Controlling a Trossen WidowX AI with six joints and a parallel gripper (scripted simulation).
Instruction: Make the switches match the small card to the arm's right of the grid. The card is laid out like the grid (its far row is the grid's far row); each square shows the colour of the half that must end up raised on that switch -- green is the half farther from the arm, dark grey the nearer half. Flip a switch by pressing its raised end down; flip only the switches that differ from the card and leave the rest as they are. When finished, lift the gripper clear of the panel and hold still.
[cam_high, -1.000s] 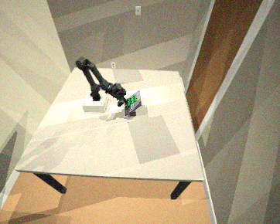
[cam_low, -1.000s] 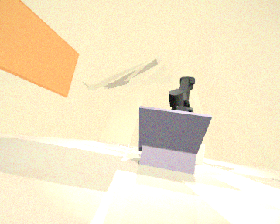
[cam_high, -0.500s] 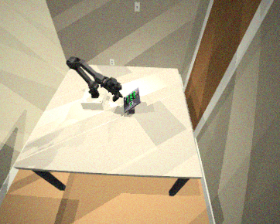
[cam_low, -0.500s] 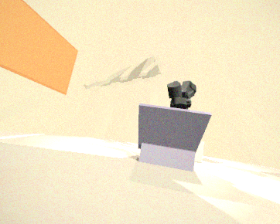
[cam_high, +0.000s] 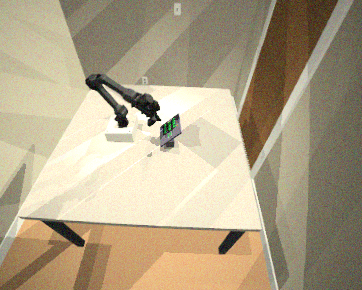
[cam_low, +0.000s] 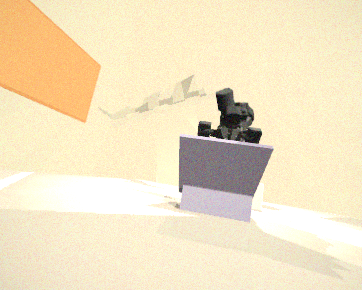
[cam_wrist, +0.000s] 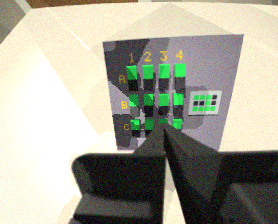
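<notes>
Your end effector (cam_wrist: 164, 131) is pressed together with nothing between the fingers; in the wrist view the two fingers meet in a single dark wedge whose tip points toward 12 o'clock. That tip sits just at the near edge of row C, about at column 3, on the panel (cam_wrist: 225, 55). Whether it touches the switch there, you cannot tell from these views.

The panel stands tilted on the surface (cam_high: 150, 190), directly ahead of the arm (cam_high: 117, 97). In the top view it lies at about 4 o'clock from the wrist, close by. From the exterior view you see only the panel's plain back, with the wrist showing above its top edge.

The switch grid (cam_wrist: 156, 97) runs four columns across and three rows, A far, C near. Each switch's long axis runs 12 to 6 o'clock, green half far and dark half near. The card (cam_wrist: 205, 103) lies at 3 o'clock from the grid, level with row B, and at about 2 o'clock from your fingertip. Its squares are too small to read surely.

Any press turns on moving along that 12-to-6 axis, so pick the column first, then slide forward onto the raised half.
</notes>
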